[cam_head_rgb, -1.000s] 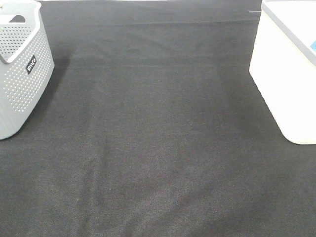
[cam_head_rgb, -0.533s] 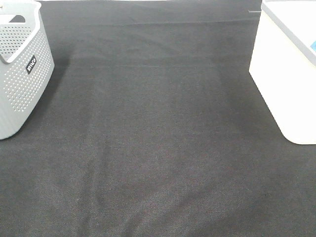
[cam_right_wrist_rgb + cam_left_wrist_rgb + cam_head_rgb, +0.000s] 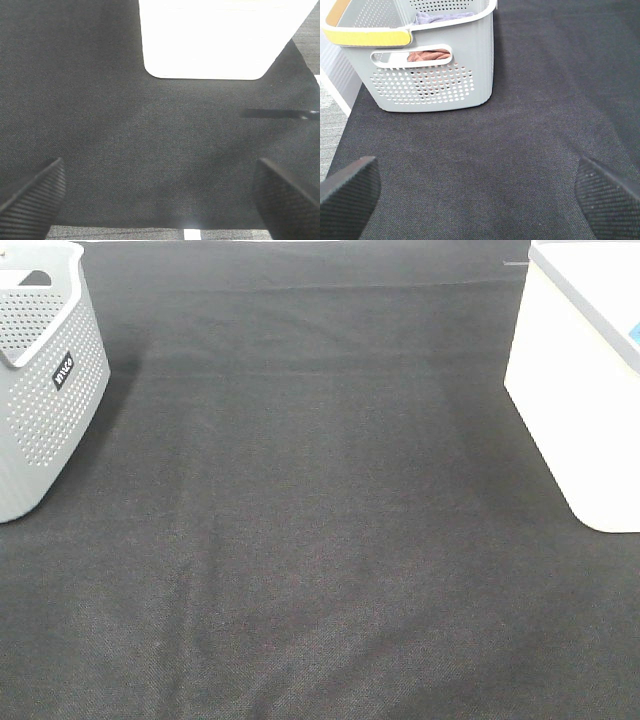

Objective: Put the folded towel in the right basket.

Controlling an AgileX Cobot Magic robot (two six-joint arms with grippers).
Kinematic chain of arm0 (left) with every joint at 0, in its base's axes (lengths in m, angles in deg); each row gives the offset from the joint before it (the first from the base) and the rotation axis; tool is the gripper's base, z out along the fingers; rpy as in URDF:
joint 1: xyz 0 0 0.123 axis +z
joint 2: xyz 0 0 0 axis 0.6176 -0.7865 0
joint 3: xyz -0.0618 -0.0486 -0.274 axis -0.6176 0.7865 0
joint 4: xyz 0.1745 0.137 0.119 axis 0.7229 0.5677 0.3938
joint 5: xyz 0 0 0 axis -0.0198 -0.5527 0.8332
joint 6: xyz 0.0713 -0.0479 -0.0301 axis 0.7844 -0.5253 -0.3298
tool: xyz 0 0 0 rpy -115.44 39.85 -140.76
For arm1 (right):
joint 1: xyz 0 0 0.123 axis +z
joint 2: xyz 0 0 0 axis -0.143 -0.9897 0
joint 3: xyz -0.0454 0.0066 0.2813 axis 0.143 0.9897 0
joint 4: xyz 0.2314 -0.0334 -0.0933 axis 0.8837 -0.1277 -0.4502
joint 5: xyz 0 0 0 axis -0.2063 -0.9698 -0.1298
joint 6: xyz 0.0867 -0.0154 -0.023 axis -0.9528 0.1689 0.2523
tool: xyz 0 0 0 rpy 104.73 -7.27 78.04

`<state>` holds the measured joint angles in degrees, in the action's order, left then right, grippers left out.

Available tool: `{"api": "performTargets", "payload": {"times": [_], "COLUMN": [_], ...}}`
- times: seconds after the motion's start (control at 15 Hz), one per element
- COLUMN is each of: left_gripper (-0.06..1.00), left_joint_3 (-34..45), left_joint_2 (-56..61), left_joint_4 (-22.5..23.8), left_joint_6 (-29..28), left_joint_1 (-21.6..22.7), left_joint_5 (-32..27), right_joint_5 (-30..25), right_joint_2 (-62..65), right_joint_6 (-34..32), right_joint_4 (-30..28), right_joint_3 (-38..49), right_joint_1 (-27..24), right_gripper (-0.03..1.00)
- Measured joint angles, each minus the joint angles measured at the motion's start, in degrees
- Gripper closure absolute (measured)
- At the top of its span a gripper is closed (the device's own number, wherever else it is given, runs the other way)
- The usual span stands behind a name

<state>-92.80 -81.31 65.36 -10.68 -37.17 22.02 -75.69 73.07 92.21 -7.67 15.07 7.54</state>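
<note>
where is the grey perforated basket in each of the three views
Exterior high: the grey perforated basket stands at the left edge, cut off by the frame.
Left wrist: it sits ahead of the open left gripper, with cloth showing inside.
Right wrist: not in view; only the white basket shows.
Shared landmark: the black cloth covering the table.

No visible change across the exterior high view: nothing moved, nothing arrived, nothing left, positions identical throughout.
</note>
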Motion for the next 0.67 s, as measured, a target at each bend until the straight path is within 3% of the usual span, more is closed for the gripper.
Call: {"api": "performTargets", "payload": {"times": [0.67], "left_gripper": [-0.05], "left_joint_3": [0.0], "left_joint_2": [0.0], "left_joint_4": [0.0], "left_joint_6": [0.0], "left_joint_1": [0.0], "left_joint_5": [0.0], "right_joint_5": [0.11], "right_joint_2": [0.0], "right_joint_6": [0.11], "right_joint_4": [0.69], "right_joint_3": [0.06], "right_joint_1": [0.0], "right_gripper": [-0.01]}}
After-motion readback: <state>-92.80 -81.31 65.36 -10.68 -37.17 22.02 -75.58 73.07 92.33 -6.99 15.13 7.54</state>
